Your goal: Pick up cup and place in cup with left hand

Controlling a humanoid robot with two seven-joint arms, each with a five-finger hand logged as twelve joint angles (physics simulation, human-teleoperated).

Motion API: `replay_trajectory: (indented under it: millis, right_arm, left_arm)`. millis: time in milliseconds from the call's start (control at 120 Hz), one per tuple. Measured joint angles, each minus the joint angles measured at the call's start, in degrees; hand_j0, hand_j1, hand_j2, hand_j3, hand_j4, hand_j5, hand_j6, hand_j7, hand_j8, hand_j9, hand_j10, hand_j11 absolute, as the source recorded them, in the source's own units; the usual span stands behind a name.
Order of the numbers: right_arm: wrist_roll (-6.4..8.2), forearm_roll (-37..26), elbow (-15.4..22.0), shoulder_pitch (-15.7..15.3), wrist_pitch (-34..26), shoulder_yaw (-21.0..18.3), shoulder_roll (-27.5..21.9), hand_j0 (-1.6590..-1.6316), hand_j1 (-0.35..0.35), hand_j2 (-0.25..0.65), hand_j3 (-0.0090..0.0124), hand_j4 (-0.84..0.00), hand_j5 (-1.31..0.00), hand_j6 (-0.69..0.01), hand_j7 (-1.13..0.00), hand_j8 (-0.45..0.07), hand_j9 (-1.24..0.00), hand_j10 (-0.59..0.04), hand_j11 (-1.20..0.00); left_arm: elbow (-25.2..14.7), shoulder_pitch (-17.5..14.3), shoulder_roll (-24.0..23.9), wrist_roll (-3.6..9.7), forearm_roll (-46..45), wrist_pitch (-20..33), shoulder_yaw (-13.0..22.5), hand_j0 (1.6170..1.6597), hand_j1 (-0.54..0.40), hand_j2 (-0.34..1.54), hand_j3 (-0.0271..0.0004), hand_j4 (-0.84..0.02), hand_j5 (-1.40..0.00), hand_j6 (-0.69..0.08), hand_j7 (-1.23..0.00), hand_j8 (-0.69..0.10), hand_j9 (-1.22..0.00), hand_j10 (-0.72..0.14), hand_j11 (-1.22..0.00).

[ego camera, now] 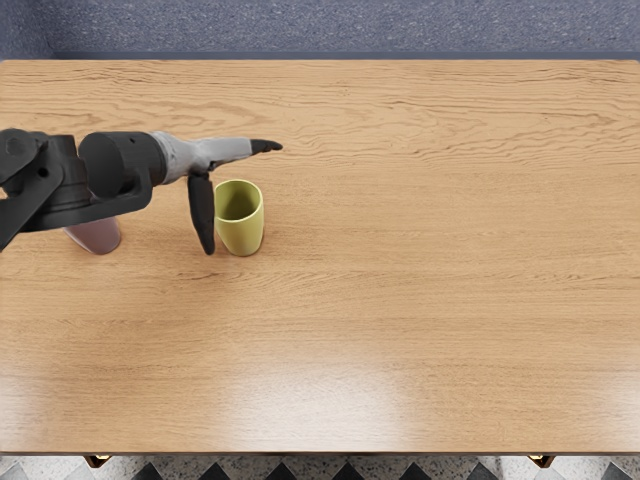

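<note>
Head view gives me the yellow cup (pixel 243 232) standing upright on the table (pixel 400 330), its mouth facing up. It sits left of the table's middle, a little nearer the far edge than the near one. Just beside it on the left, the thumb of my left robot hand (pixel 238 198) points toward the near edge, while the fingers reach out straight toward the right edge, past the far side of the cup's rim. I read the hand as open, thumb spread well away from the fingers, gripping nothing. From up here I can't tell whether the thumb touches the cup.

Farther left, near the table's left edge, is the mauve cup (pixel 98 237). The dark forearm (pixel 100 190) crosses over it in my picture, so I get only its lower part; the rim is hidden from me. That arm comes in from the left edge. Beyond the table's far edge I see a speckled blue-grey surface (pixel 350 28), and past the near edge a patterned floor (pixel 318 470).
</note>
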Motion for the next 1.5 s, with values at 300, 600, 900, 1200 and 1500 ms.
replay_trajectory:
  millis: [300,600,900,1200,1500]
  right_arm:
    - [0.02,0.0,0.0,0.0,0.0,0.0,0.0,-1.6581,-0.316,-0.006,0.0000,-0.028,-0.04,-0.028,-0.04,-0.028,-0.04,-0.027,-0.04]
    - [0.02,0.0,0.0,0.0,0.0,0.0,0.0,-1.6581,-0.316,-0.006,0.0000,-0.028,-0.04,-0.028,-0.04,-0.028,-0.04,-0.027,-0.04]
    - [0.01,0.0,0.0,0.0,0.0,0.0,0.0,-1.6581,-0.316,-0.006,0.0000,-0.028,-0.04,-0.028,-0.04,-0.028,-0.04,-0.027,-0.04]
    - [0.01,0.0,0.0,0.0,0.0,0.0,0.0,-1.6581,-0.316,-0.006,0.0000,-0.028,-0.04,-0.028,-0.04,-0.028,-0.04,-0.027,-0.04]
    - [0.02,0.0,0.0,0.0,0.0,0.0,0.0,-1.6581,-0.316,-0.006,0.0000,-0.028,-0.04,-0.028,-0.04,-0.028,-0.04,-0.027,-0.04]
  left_arm:
    - [2.8,-1.3,-1.1,0.00,6.5,11.3,9.9,1.6581,0.349,0.00,0.0000,-0.002,0.00,-0.002,0.00,-0.002,0.00,-0.001,0.00]
    - [5.1,-7.4,-1.5,0.00,6.1,8.3,17.2,1.6581,0.349,0.00,0.0000,-0.002,0.00,-0.003,0.00,-0.003,0.00,-0.002,0.00]
    - [5.8,-8.7,-2.4,0.00,5.6,7.2,17.9,1.6581,0.296,0.01,0.0000,-0.046,-0.06,-0.047,-0.06,-0.047,-0.06,-0.046,-0.06]
    - [6.4,-8.6,-2.5,0.00,5.5,7.2,18.0,1.6581,0.156,0.03,0.0000,-0.164,-0.21,-0.165,-0.21,-0.164,-0.21,-0.163,-0.21]
    - [6.6,-9.5,-2.5,0.00,2.5,6.6,18.1,1.6581,0.018,0.06,0.0000,-0.280,-0.36,-0.280,-0.36,-0.280,-0.36,-0.279,-0.36]
